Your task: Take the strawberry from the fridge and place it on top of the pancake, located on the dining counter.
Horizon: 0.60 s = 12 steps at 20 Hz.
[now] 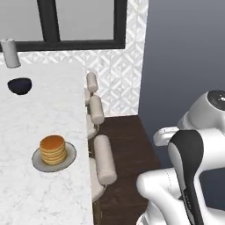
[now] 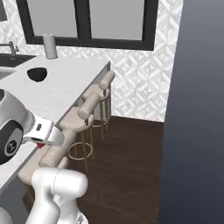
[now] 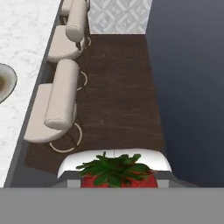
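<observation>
My gripper (image 3: 117, 180) is shut on the strawberry (image 3: 117, 171), a red lump with green leaves at the bottom of the hand view. From the right base view the strawberry (image 2: 40, 145) shows as a red speck under the hand, and the gripper (image 2: 41, 142) hangs beside the dining counter's (image 2: 57, 92) near edge, over the stools. The pancake (image 1: 53, 149) is a golden stack on a round grey plate (image 1: 68, 159) on the dining counter (image 1: 44, 110), near its right edge. The plate's rim (image 3: 9, 83) also shows in the hand view. A tall dark grey face (image 1: 184, 57) stands on the right; whether it is the fridge I cannot tell.
Several beige stools (image 1: 104, 159) line the counter's right side over a dark wood floor (image 2: 131, 166). A black bowl (image 1: 19, 85) and a grey cylinder (image 1: 10, 52) stand at the counter's far end, below a black-framed window (image 1: 83, 22). My white arm (image 1: 189, 176) fills the lower right.
</observation>
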Available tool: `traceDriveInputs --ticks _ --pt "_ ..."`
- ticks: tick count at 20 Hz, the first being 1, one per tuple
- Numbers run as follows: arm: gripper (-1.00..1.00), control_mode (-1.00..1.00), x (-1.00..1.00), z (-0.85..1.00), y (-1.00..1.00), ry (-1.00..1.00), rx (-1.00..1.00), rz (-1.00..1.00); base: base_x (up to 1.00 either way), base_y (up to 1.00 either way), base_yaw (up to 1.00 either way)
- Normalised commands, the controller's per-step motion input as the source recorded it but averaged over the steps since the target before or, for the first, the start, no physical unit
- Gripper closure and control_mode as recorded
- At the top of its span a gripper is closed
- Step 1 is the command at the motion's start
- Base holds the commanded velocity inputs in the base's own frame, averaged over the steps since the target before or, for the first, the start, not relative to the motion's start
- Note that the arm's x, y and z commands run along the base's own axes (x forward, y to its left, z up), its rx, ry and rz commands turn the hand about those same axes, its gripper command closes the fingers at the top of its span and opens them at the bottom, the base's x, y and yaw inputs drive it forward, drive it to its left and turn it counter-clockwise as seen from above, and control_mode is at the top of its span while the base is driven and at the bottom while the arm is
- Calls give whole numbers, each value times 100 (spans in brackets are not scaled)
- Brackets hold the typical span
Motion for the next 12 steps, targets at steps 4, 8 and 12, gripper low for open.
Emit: traceDriveInputs --ticks 4,8,12 --pt "100 100 0 0 0 0 0 0 81 -25 88" --pt "100 100 0 0 0 0 0 0 56 -33 90" --pt "100 100 0 0 0 0 0 0 22 -30 95"
